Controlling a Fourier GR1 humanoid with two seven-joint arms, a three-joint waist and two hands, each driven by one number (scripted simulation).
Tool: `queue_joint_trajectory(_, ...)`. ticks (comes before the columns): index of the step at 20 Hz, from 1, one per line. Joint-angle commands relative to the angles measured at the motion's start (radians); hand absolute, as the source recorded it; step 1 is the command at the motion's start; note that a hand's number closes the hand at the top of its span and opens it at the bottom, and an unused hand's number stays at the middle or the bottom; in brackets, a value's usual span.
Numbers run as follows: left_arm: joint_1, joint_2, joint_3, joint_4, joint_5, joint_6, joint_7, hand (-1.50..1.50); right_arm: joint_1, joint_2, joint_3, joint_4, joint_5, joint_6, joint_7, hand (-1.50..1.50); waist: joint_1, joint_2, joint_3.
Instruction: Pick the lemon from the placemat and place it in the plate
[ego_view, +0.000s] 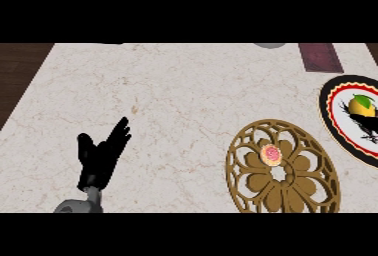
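A: Take the gold openwork placemat (283, 167) as the landmark. What lies on it?

B: A small round pink item (272, 154), sitting just left of the mat's hub, on the upper half. What it is I can't make out.

A: And the lemon (361, 104)?

B: Up and to the right of the placemat, over the plate (334, 116), which is white with a black, red and yellow rim and is partly cut off by the right edge. The lemon is yellow with an orange side and a green tip.

A: Is a hand on it?

B: The right hand (364, 125) shows as dark fingers directly under the lemon, against the plate's white face. They seem curled about the fruit's lower side, though the hand is small and half out of view, so I would say probably grasping rather than certainly.

A: Is the lemon resting on the plate?

B: I cannot tell whether it touches the surface or is held just above.

A: The other hand?

B: The left hand (102, 156) is well to the left of the placemat, over the pale marble counter (162, 100). Its fingers are straight and pointing up and right, thumb apart, holding nothing and touching nothing.

A: Anything else?

B: A dark maroon rectangle (320, 57) lies far above the placemat, near the counter's back edge.
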Motion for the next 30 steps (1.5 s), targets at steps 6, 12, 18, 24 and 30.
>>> queue_joint_trajectory(6,-0.008,0.007,0.019,0.007,0.006,0.001,0.007,0.0,0.008,-0.034,-0.187,0.054,-0.184,0.148,-0.172,-1.5,-0.024,-0.007,-0.001)
queue_joint_trajectory(12,0.033,0.005,0.013,-0.003,0.004,-0.007,-0.023,0.0,0.071,-0.151,-0.213,0.106,-0.216,0.412,-0.16,-1.5,-0.032,-0.011,-0.002)
queue_joint_trajectory(18,0.041,0.024,0.038,0.02,0.009,-0.015,-0.035,0.0,0.201,-0.222,-0.195,0.112,-0.207,0.662,-0.249,-1.5,-0.048,-0.016,-0.003)
queue_joint_trajectory(24,0.036,0.002,0.028,0.005,-0.007,0.014,-0.015,0.0,0.308,-0.224,-0.138,0.088,-0.153,0.71,-0.346,-1.5,-0.054,-0.021,-0.004)
queue_joint_trajectory(30,0.04,-0.031,0.006,-0.024,-0.016,0.041,0.024,0.0,0.402,-0.218,-0.118,0.075,-0.135,0.69,-0.441,-1.5,-0.063,-0.024,-0.004)
